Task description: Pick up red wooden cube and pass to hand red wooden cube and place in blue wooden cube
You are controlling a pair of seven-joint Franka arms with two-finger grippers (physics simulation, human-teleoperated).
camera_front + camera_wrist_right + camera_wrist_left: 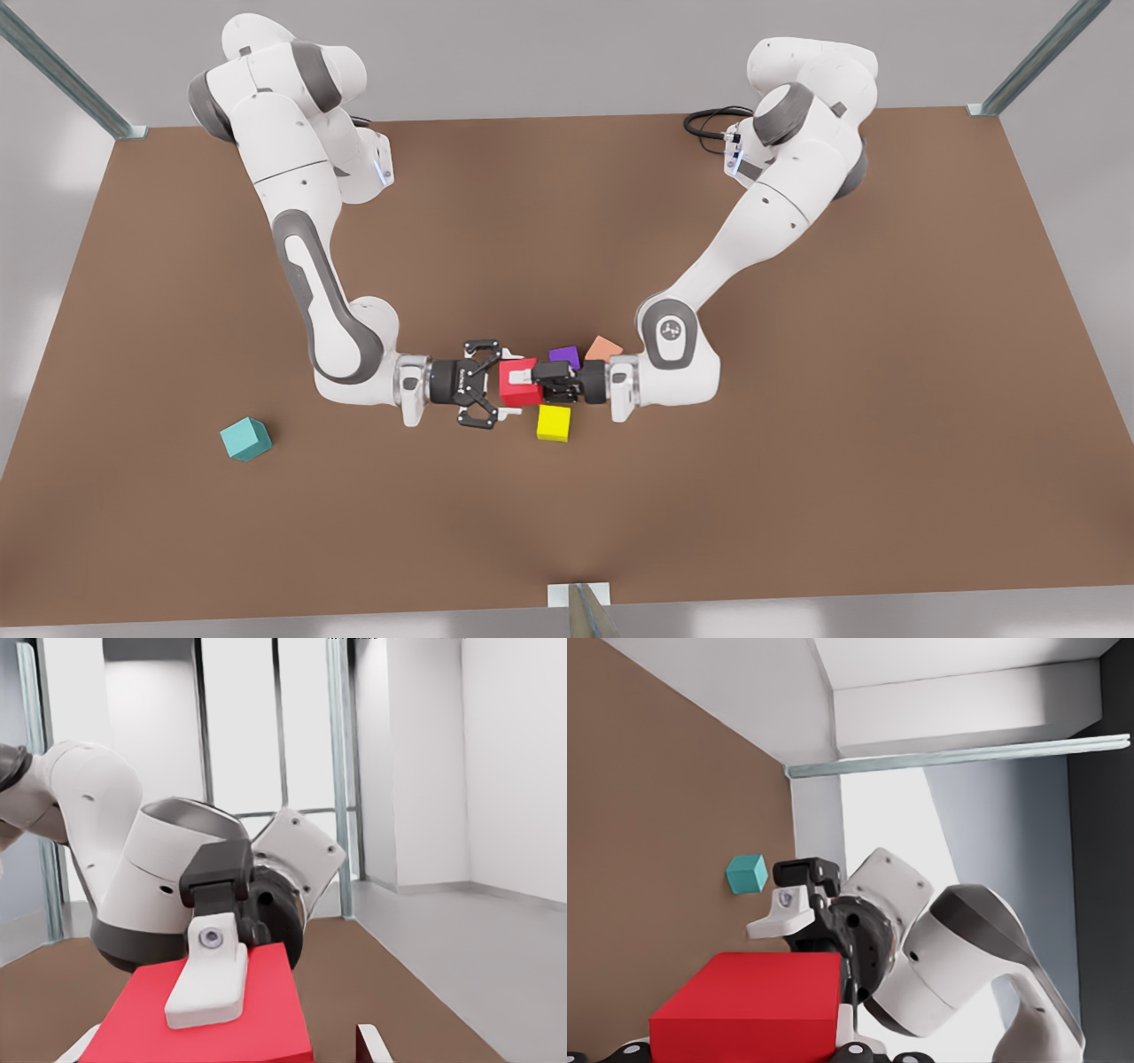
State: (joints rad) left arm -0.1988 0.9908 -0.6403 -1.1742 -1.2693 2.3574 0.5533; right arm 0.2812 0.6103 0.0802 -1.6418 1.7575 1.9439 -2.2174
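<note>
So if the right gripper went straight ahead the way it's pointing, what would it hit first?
The red wooden cube. It sits directly ahead of the open right gripper, clamped by the left gripper from the opposite side. Depth looks short, so contact would probably come almost at once.

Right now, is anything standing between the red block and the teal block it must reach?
No loose thing. The red block, held by the left gripper, sits inside the open right gripper; bare table runs from there to the teal block.

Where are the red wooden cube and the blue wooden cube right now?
red wooden cube (514,390), front view, on its front face.
blue wooden cube (245,439), front view, on the cube's middle.
</note>
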